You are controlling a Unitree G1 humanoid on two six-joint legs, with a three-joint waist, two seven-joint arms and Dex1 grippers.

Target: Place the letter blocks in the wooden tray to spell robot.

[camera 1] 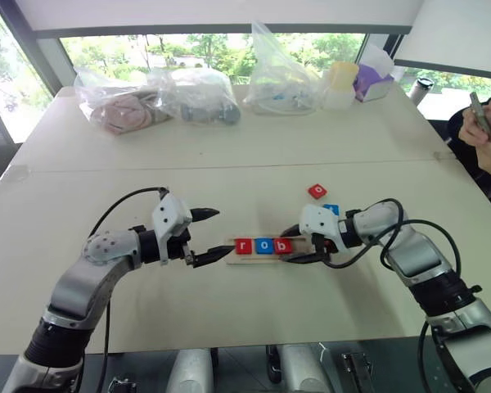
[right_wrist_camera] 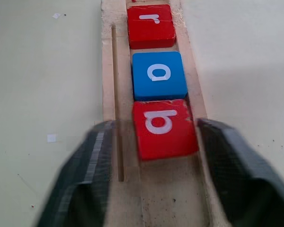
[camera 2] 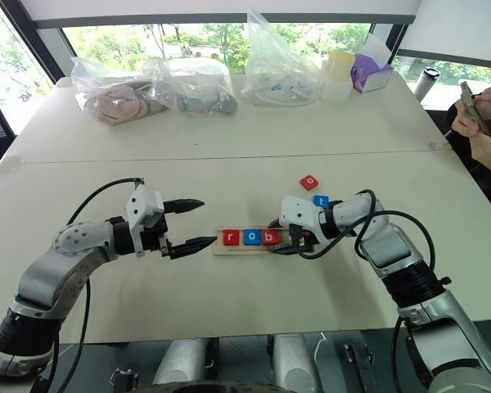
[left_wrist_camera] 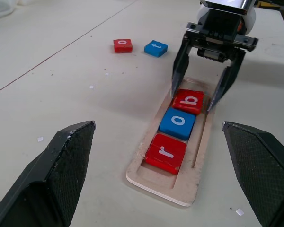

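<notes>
The wooden tray [left_wrist_camera: 199, 156] lies mid-table with three letter blocks in its groove: red r [camera 1: 243, 246], blue o [camera 1: 263, 246] and red b [camera 1: 283, 245]. My right gripper [left_wrist_camera: 192, 99] is open, its fingers straddling the red b [right_wrist_camera: 164, 127] with a gap on at least one side. My left gripper [camera 1: 221, 233] is open and empty just off the tray's left end. Two loose letter blocks lie beyond the tray on the right: a red o [camera 1: 317, 191] and a blue t [camera 1: 331, 210].
Clear plastic bags [camera 1: 198, 94] with soft things, a cup [camera 1: 340, 84] and a purple box [camera 1: 370, 83] line the table's far side. A person [camera 1: 484, 131] holding a phone sits at the right edge. The table's near edge is close below my arms.
</notes>
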